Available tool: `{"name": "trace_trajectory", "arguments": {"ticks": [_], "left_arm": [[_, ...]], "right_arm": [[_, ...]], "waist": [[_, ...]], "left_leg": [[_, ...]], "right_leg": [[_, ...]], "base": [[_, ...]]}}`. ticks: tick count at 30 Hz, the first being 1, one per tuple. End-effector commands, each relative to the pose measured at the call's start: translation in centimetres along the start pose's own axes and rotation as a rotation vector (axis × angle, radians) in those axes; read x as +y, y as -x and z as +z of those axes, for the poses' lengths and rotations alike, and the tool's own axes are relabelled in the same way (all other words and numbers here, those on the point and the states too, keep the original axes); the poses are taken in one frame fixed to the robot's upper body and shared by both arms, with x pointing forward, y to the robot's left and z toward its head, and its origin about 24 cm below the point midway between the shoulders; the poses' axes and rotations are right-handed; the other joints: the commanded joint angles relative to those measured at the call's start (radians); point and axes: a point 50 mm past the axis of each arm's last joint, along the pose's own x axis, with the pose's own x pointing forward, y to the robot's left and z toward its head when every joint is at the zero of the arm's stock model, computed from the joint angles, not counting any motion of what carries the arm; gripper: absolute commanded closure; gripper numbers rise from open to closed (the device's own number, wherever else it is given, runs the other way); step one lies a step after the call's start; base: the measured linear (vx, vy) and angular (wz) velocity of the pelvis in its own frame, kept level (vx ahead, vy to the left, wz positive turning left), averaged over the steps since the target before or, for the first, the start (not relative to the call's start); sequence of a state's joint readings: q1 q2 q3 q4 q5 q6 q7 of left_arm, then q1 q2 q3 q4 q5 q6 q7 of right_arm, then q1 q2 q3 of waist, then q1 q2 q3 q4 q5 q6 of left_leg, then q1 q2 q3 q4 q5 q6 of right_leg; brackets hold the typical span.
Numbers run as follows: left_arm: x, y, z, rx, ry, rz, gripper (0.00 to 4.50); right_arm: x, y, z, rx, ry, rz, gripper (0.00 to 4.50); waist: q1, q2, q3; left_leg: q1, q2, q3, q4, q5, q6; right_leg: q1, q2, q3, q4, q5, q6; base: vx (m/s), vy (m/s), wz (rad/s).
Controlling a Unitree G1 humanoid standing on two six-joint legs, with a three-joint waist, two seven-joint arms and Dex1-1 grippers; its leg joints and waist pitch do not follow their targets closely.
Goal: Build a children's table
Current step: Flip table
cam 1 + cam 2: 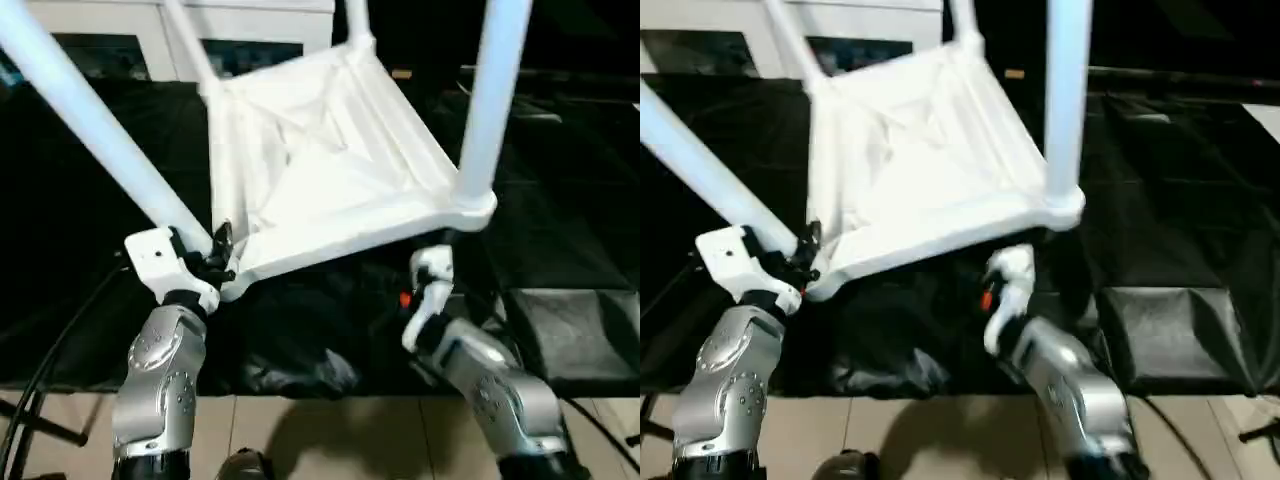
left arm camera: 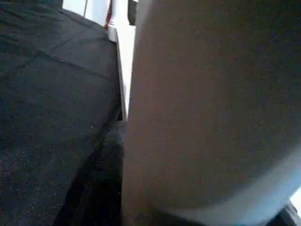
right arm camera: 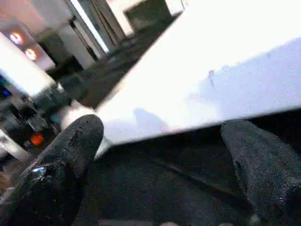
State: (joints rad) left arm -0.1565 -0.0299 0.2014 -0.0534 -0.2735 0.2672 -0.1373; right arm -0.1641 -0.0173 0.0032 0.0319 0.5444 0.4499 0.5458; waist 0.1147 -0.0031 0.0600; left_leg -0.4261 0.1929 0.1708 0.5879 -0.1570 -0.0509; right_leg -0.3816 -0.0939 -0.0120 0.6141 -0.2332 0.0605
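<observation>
tabletop (image 1: 330, 160): lying upside down and tilted, ribbed underside facing up; near edge hanging over the black mat (image 1: 560, 200), just ahead of both grippers
legs: four looking socketed at the corners; near-left leg (image 1: 90, 120) slanting up and away from the left gripper; near-right leg (image 1: 490, 90) rising from the corner socket (image 1: 470, 205) just above the right gripper; two far legs partly cut off at the frame top
left gripper (image 1: 215, 255): fingers half closed, clamping the near-left leg right at its base, beside the tabletop corner; wrist view showing the white tube pressed close
right gripper (image 3: 164, 155): fingers standing wide apart, gripping nothing; sitting just under the tabletop's near-right edge, edge lying across the gap between the pads
step: judging assembly nearly done; table being lifted or turned over by the near corner
next: right gripper needing to close on the near-right edge or leg; then both arms rotating the table onto its feet; risk of the leg working loose in its socket under the twist
beyond: white cabinet (image 1: 120, 40) standing past the far edge, well apart from either gripper
</observation>
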Motion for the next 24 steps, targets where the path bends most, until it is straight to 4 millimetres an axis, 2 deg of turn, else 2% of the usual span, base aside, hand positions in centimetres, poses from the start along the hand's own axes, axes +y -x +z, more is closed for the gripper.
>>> {"name": "trace_trajectory", "arguments": {"ticks": [1, 3, 5, 6, 7, 9, 10, 11, 12, 14, 15, 16, 17, 19, 21, 22, 24], "left_arm": [[-1.8, -0.6, 0.0, 0.003, 0.095, -0.092, 2.42], [-1.9, -0.6, 0.1, 0.003, 0.096, -0.097, 2.42], [-2.0, -0.7, 0.0, 0.005, 0.096, -0.102, 2.42], [-2.0, -0.8, 0.0, 0.005, 0.098, -0.103, 2.42], [-2.1, -0.8, -0.1, 0.005, 0.098, -0.105, 2.42], [-2.3, -0.8, -0.2, 0.009, 0.093, -0.111, 2.42], [-2.3, -0.7, -0.2, 0.009, 0.092, -0.112, 2.42], [-2.4, -0.7, -0.2, 0.009, 0.092, -0.114, 2.42], [-2.5, -0.6, -0.2, 0.008, 0.093, -0.121, 2.42], [-2.7, -0.4, -0.1, 0.000, 0.097, -0.119, 2.42], [-2.7, -0.4, -0.1, -0.001, 0.097, -0.115, 2.42], [-2.7, -0.4, -0.1, -0.001, 0.096, -0.114, 2.42], [-2.7, -0.4, -0.1, -0.003, 0.094, -0.112, 2.42], [-2.3, -0.5, 0.0, -0.016, 0.095, -0.086, 2.42], [-2.2, -0.5, 0.1, -0.021, 0.096, -0.077, 2.42], [-2.1, -0.6, 0.2, -0.026, 0.097, -0.073, 2.42], [-2.0, -0.7, 0.3, -0.034, 0.100, -0.066, 2.42]], "right_arm": [[-0.4, -0.4, 0.6, -0.064, -0.065, -0.001, 0.00], [-0.7, -0.9, 0.4, -0.065, -0.087, -0.021, 0.00], [-0.9, -1.5, 0.4, -0.077, -0.107, -0.034, 0.00], [-1.3, -1.9, 0.5, -0.099, -0.141, -0.062, 0.00], [-1.5, -2.3, 0.7, -0.125, -0.174, -0.077, 0.00], [-1.8, -2.7, 0.9, -0.149, -0.210, -0.093, 0.00], [-1.8, -2.8, 1.0, -0.155, -0.221, -0.095, 0.00], [-1.9, -2.9, 1.0, -0.163, -0.235, -0.096, 0.00], [-2.0, -3.2, 1.1, -0.178, -0.260, -0.105, 0.00], [-2.2, -3.7, 1.2, -0.191, -0.316, -0.122, 0.00], [-2.2, -3.8, 1.2, -0.192, -0.322, -0.120, 0.00], [-2.1, -3.8, 1.3, -0.192, -0.322, -0.118, 0.00], [-2.0, -3.9, 1.2, -0.190, -0.322, -0.108, 0.00], [-1.7, -3.8, 0.7, -0.147, -0.294, -0.089, 0.00], [-1.7, -3.7, 0.5, -0.136, -0.296, -0.087, 0.00], [-1.7, -3.4, 0.4, -0.133, -0.307, -0.085, 0.00], [-1.8, -3.0, 0.2, -0.129, -0.320, -0.088, 0.00]], "waist": [[-0.005, 0.007, -0.053], [-0.011, 0.008, -0.051], [-0.012, 0.010, -0.051], [-0.017, 0.008, -0.050], [-0.022, 0.001, -0.049], [-0.029, 0.006, -0.051], [-0.031, 0.006, -0.049], [-0.031, 0.007, -0.050], [-0.033, 0.005, -0.051], [-0.036, 0.001, -0.050], [-0.040, -0.006, -0.048], [-0.040, -0.006, -0.048], [-0.039, -0.003, -0.048], [-0.038, -0.003, -0.049], [-0.037, -0.003, -0.046], [-0.037, -0.007, -0.045], [-0.029, -0.003, -0.044]], "left_leg": [[0.043, 0.029, -0.010, -0.082, -0.225, -0.019], [0.041, 0.028, -0.010, -0.085, -0.249, -0.034], [0.040, 0.028, -0.010, -0.085, -0.236, -0.042], [0.037, 0.026, -0.010, -0.087, -0.236, -0.043], [0.035, 0.024, -0.009, -0.088, -0.234, -0.038], [0.032, 0.024, -0.012, -0.087, -0.213, -0.035], [0.034, 0.024, -0.010, -0.086, -0.210, -0.029], [0.035, 0.025, -0.010, -0.084, -0.200, -0.027], [0.034, 0.023, -0.008, -0.081, -0.171, -0.011], [0.032, 0.021, -0.005, -0.078, -0.141, 0.007], [0.032, 0.020, -0.003, -0.076, -0.123, 0.020], [0.032, 0.020, -0.003, -0.076, -0.123, 0.020], [0.034, 0.021, -0.001, -0.074, -0.103, 0.037], [0.035, 0.022, -0.001, -0.073, -0.092, 0.048], [0.036, 0.023, -0.001, -0.075, -0.103, 0.045], [0.037, 0.024, 0.000, -0.076, -0.111, 0.045], [0.040, 0.027, 0.000, -0.079, -0.134, 0.033]], "right_leg": [[0.020, -0.024, 0.009, -0.062, 0.045, -0.152], [0.017, -0.025, 0.010, -0.064, 0.002, -0.151], [0.017, -0.025, 0.010, -0.065, 0.008, -0.146], [0.018, -0.026, 0.010, -0.065, 0.009, -0.148], [0.019, -0.027, 0.010, -0.065, 0.008, -0.152], [0.022, -0.028, 0.008, -0.061, 0.016, -0.156], [0.018, -0.026, 0.008, -0.062, 0.023, -0.157], [0.019, -0.026, 0.008, -0.062, 0.038, -0.157], [0.022, -0.025, 0.008, -0.058, 0.088, -0.167], [0.023, -0.025, 0.007, -0.056, 0.125, -0.175], [0.023, -0.024, 0.007, -0.056, 0.141, -0.179], [0.023, -0.024, 0.007, -0.056, 0.141, -0.179], [0.022, -0.023, 0.007, -0.055, 0.160, -0.184], [0.023, -0.023, 0.006, -0.054, 0.167, -0.186], [0.022, -0.023, 0.006, -0.057, 0.139, -0.188], [0.021, -0.022, 0.007, -0.059, 0.125, -0.187], [0.019, -0.024, 0.009, -0.063, 0.077, -0.182]], "base": [[0.000, 0.000, 0.00], [0.000, 0.000, 0.00], [0.000, 0.000, 0.00], [0.000, 0.000, 0.00], [0.000, 0.000, 0.00], [0.000, 0.000, 0.00], [0.000, 0.000, 0.00], [0.000, 0.000, 0.00], [0.000, 0.000, 0.00], [0.000, 0.000, 0.00], [0.000, 0.000, 0.00], [0.000, 0.000, 0.00], [0.000, 0.000, 0.00], [0.000, 0.000, 0.00], [0.000, 0.000, 0.00], [0.000, 0.000, 0.00], [0.000, 0.000, 0.00]]}}
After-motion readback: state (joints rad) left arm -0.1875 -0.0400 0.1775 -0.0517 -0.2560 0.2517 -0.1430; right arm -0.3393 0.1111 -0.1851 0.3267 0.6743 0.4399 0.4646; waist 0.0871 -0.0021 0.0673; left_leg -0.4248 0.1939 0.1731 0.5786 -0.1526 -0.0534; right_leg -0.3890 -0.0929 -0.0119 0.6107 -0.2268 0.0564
